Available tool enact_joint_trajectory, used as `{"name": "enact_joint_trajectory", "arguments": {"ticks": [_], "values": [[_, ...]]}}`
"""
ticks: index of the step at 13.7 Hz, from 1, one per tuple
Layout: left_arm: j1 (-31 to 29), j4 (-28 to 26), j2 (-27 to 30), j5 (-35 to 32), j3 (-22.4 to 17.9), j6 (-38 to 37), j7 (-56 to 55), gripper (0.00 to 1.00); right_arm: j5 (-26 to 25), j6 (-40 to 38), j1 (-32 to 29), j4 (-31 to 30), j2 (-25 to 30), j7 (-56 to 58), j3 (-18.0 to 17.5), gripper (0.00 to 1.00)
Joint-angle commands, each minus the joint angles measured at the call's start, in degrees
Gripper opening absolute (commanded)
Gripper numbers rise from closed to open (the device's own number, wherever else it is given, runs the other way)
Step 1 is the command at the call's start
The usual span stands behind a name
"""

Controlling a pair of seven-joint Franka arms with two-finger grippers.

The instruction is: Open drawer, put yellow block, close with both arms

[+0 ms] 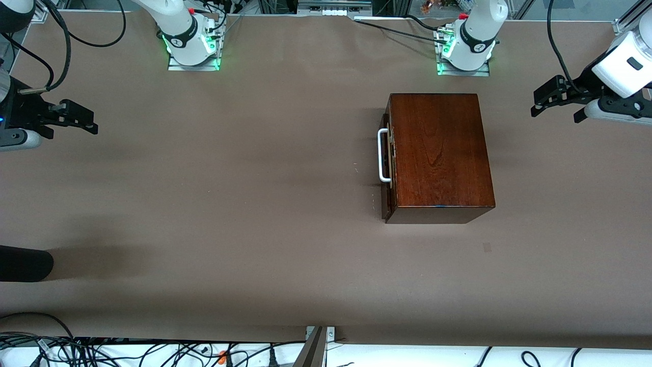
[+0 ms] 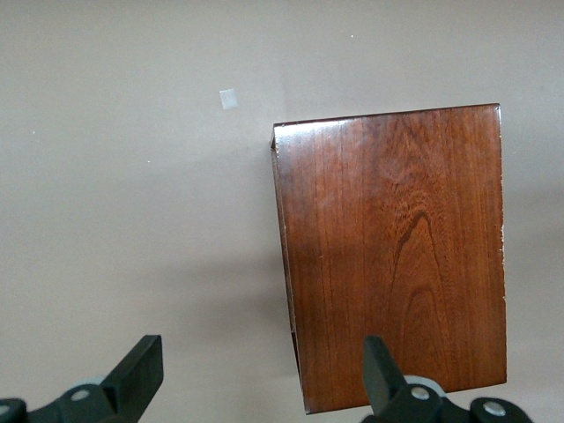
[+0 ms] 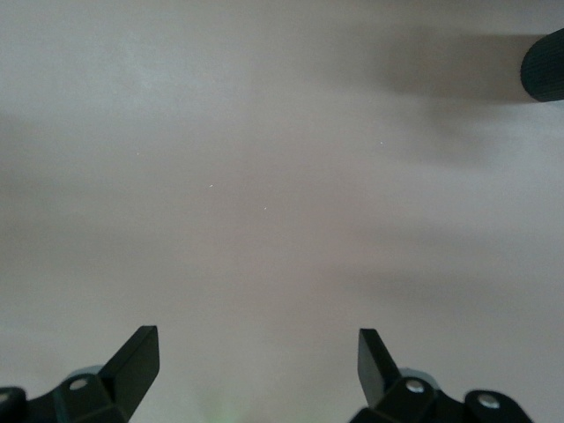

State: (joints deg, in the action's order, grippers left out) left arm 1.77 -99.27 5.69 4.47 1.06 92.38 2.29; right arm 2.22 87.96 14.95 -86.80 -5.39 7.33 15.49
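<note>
The glossy dark wooden box point(image 1: 438, 153) stands on the brown table toward the left arm's end. Its drawer front point(image 1: 386, 204) lies pushed in against the box, and the white bar handle point(image 1: 381, 155) faces the right arm's end. The yellow block is out of view. My left gripper point(image 1: 554, 114) hangs open and empty above the table, beside the box at the left arm's end. In the left wrist view, the left gripper point(image 2: 263, 361) looks down on the box top point(image 2: 397, 256). My right gripper point(image 1: 93, 122) waits open and empty over bare table at the right arm's end; the right wrist view shows it point(image 3: 258, 352) with only table below.
A black rounded object point(image 1: 25, 264) juts in over the table at the right arm's end, nearer the front camera; it also shows in the right wrist view point(image 3: 545, 66). A small pale patch point(image 1: 487, 247) marks the table nearer the camera than the box. Cables lie along the front edge.
</note>
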Motion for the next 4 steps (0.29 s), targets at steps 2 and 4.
{"name": "enact_joint_trajectory", "arguments": {"ticks": [2, 4], "values": [[2.1, 3.81, -3.39, -0.87, -1.23, -3.07, -1.06, 1.0, 0.33, -0.16, -0.19, 1.29, -0.41, 0.05, -0.2, 1.0], [2.1, 4.53, -3.75, -0.87, -0.62, -3.17, -0.71, 1.0, 0.24, -0.24, -0.19, 1.29, -0.41, 0.05, -0.2, 1.0]]}}
